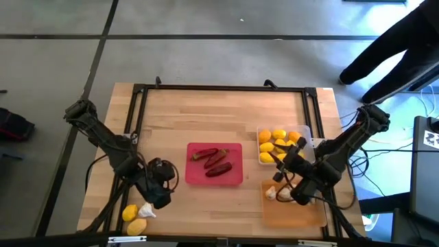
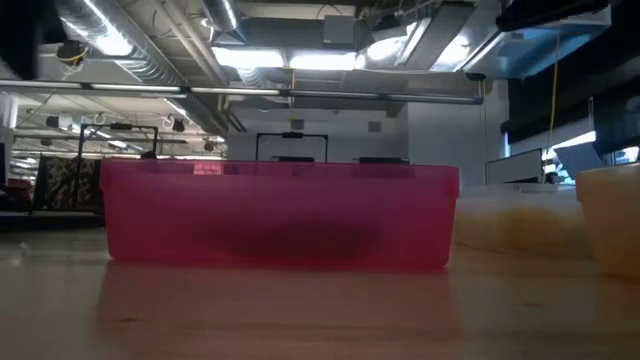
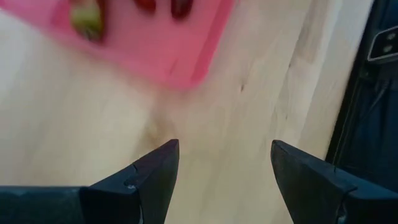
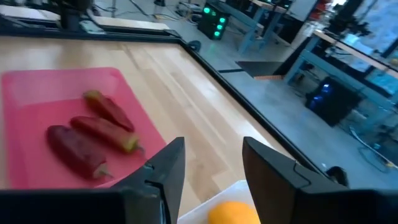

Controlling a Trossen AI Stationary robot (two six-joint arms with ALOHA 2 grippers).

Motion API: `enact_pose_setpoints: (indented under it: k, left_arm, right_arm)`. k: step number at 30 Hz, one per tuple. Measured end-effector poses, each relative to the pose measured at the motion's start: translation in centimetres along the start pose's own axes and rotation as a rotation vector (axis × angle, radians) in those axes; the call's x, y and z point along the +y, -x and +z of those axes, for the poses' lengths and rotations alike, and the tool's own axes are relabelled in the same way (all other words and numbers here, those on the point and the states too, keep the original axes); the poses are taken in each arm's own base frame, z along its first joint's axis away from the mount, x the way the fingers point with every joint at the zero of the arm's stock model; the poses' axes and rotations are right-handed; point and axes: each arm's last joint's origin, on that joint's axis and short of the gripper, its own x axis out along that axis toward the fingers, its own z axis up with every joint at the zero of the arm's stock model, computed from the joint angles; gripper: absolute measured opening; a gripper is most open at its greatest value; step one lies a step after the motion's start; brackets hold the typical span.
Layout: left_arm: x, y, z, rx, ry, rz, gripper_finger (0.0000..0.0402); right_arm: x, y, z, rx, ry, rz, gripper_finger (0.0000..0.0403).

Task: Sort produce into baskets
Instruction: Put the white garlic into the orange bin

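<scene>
The red basket (image 1: 236, 180) sits mid-table holding three dark red chilis (image 1: 217, 162), which also show in the right wrist view as chilis (image 4: 99, 134). The clear basket (image 1: 306, 130) at the right holds several lemons (image 1: 277, 136). The orange basket (image 1: 302, 213) at the near right holds garlic (image 1: 274, 193). A lemon, a potato and a garlic bulb (image 1: 147, 210) lie on the table at the near left. My left gripper (image 3: 224, 165) hovers open over bare wood between those and the red basket. My right gripper (image 4: 212, 165) is open and empty above the clear basket.
A black frame (image 1: 219, 88) runs along the table's far and side edges. A person stands beyond the far right corner (image 1: 384, 48). Bare wood lies between the red basket and the far edge. In the low view the red basket (image 2: 280, 215) fills the middle.
</scene>
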Motion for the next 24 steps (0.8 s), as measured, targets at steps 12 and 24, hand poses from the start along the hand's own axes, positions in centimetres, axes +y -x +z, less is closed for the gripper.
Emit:
enact_pose_setpoints:
  k: [12,24]
  left_arm:
    - [-2.2,-1.7,-4.7,0.241,0.262,0.059,0.0249]
    - [-3.5,-3.5,-8.8,0.409,0.399,0.188,0.0249]
  right_arm:
    - [1.0,-3.0,-0.7,0.117,0.03,-0.075,0.0156]
    - [2.3,-3.2,-0.4,0.203,-0.055,0.061,0.0156]
